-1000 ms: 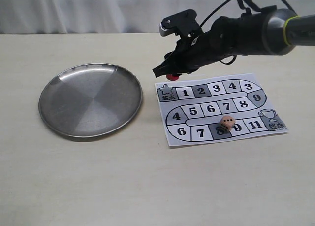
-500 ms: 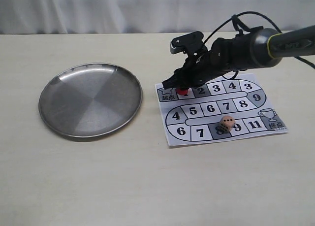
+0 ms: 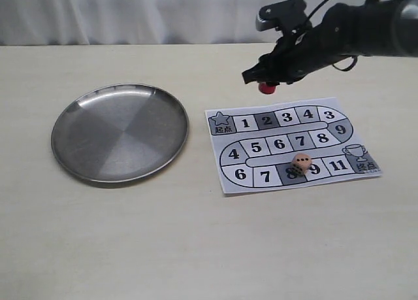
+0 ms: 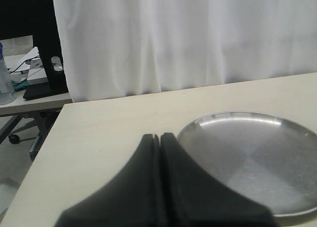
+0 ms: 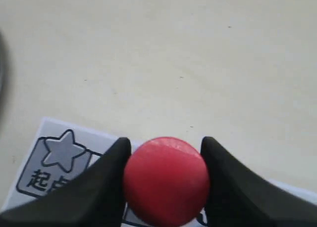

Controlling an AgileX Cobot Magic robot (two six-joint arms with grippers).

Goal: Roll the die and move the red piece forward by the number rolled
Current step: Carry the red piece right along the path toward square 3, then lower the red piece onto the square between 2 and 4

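Red piece (image 5: 166, 180): clamped between the fingers of the right hand (image 3: 262, 80), held in the air above the bench (image 3: 196, 248), near the start-star end of the board (image 3: 281, 131).
Die (image 3: 301, 163): resting on board, across squares 8 and 9 (three pips on its near side).
Left hand (image 4: 160, 153): fingers pressed together, empty, beside steel plate (image 3: 120, 132).

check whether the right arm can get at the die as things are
Probably not to grasp it: the right gripper is shut on the red piece, held up off the board. Nothing covers the die.
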